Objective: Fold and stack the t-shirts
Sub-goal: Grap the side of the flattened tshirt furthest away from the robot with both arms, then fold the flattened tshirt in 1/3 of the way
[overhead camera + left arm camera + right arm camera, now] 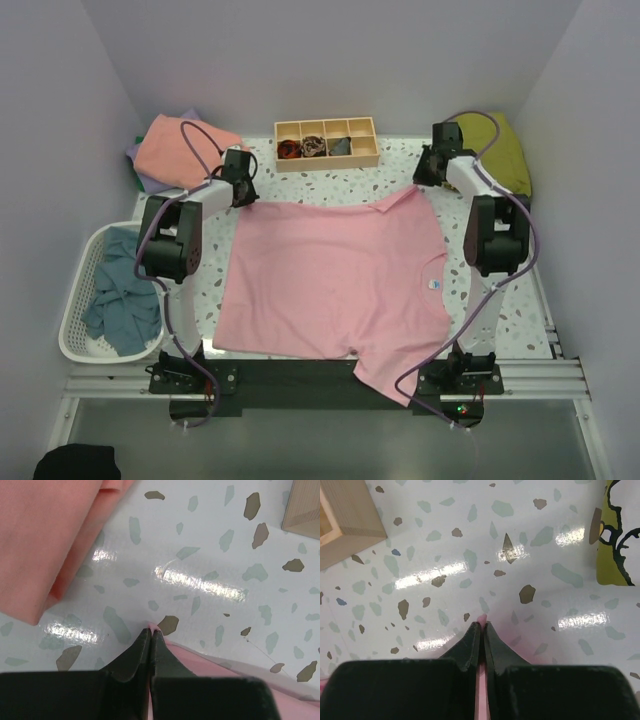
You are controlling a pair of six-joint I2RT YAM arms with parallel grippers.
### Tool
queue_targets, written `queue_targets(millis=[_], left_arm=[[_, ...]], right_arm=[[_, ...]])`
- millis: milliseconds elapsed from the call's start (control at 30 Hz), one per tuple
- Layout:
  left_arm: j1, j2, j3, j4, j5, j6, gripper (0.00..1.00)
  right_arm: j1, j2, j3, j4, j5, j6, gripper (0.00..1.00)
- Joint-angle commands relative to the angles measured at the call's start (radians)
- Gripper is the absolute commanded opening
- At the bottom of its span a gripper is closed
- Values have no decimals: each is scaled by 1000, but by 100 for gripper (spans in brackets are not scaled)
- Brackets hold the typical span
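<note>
1. The light pink t-shirt [330, 275] is spread flat across the middle of the tabletop [330, 183], with its collar towards the right and one sleeve draped over the near edge.
2. Its far left corner is pinched by the left hand [151, 631], whose fingers are pressed together on a sliver of pink cloth. Its far right tip is pinched likewise by the right hand [481, 625].
3. Only the far sleeve is seen folded in on this shirt, so the first fold of its body is judged to be only in preparation.
4. A salmon-coral t-shirt [180, 150] is laid folded on a lavender t-shirt [140, 175] at the far left, so a stack appears to be begun.
5. Teal-blue t-shirts [120, 290] are heaped crumpled in the white basket [72, 300] at the left, and are yet to be folded.
6. The whole layout, with the wooden tray [327, 142] at the far edge, is given only by the top view. The two pinches are confirmed by the wrist views. The dark print on the olive-green garment [500, 150] at the far right is shown only by the right wrist view.
</note>
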Motion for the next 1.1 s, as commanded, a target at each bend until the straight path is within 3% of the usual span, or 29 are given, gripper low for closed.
queue_targets(millis=[0,300,567,1067], left_arm=[[9,15,8,-13,21,9,0],[9,-152,-21,-57,-19,-18,0],[9,-345,-156,-69,-8,-44,0],[6,-557,-463,-134,32,-93,0]], right_arm=[[-5,-71,-1,8,-29,-23,0],[-5,-190,-79,-72,-64,-17,0],[-3,-356,-271,-119,-127,28,0],[-2,-743,-631,-204,-215,40,0]])
